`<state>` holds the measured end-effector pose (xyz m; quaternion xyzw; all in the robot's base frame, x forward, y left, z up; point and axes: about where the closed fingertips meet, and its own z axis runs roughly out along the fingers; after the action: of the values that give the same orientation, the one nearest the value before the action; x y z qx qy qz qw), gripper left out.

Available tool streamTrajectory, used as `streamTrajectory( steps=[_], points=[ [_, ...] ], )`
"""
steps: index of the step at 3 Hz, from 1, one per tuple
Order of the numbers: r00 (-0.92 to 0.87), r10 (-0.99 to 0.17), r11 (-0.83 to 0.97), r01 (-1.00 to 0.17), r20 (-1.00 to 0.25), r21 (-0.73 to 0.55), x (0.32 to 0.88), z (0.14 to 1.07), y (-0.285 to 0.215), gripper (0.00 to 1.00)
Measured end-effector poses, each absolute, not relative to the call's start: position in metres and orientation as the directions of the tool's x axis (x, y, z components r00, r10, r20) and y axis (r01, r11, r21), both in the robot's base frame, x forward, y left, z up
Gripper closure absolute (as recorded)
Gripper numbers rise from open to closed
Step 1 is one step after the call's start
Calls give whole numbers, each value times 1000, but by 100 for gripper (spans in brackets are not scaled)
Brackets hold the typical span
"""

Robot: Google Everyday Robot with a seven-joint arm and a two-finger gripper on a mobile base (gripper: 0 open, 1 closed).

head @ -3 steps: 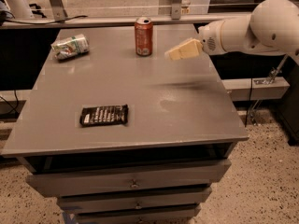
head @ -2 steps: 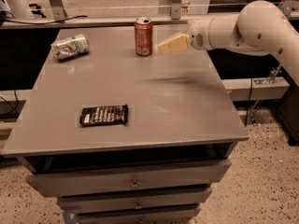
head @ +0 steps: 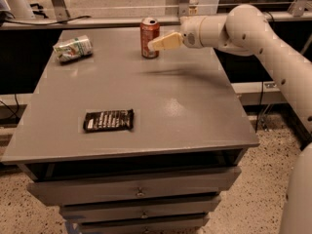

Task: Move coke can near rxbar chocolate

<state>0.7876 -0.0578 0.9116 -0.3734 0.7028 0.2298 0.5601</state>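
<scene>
Coke can (head: pixel 146 33) upright near far edge of bench (head: pixel 195 111), roughly mid-width, silver top up. Not lifted, base flat on the surface. Gripper (head: pixel 156 44) at the can's right side, tip overlapping the can body at mid-height, coming in level from the right. Likely a side approach so the can gets taken around the barrel while upright. Real contact or just overlap in view: unclear. Open or closed: cannot tell from this angle. White arm (head: pixel 243 28) stretched in from the right, above the bench, casting a faint shadow on the top in front of the can.

Rxbar chocolate (head: pixel 108 120) flat on the near-left part of the bench, lettering up, well apart from the can, so a long diagonal carry toward the front is pending. Dented white-and-green can (head: pixel 72 48) on its side at far left, off the likely path. Drawers (head: pixel 136 189) below, closed.

Versus a second ago: gripper then clearly to the right of the can with a gap, closer in the next frame, now up against it. Coke can, bar and dented can in the same spots throughout.
</scene>
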Motion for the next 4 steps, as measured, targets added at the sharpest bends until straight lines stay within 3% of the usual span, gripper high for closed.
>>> streamTrajectory(
  steps=[2,3,4],
  points=[
    [-82,-222,583,-810,-972,-65,812,908,-24,0],
    [-104,-204,567,-823,-973,-31,813,900,-10,15],
    [-115,-187,548,-837,-976,-6,812,895,3,39]
  ],
)
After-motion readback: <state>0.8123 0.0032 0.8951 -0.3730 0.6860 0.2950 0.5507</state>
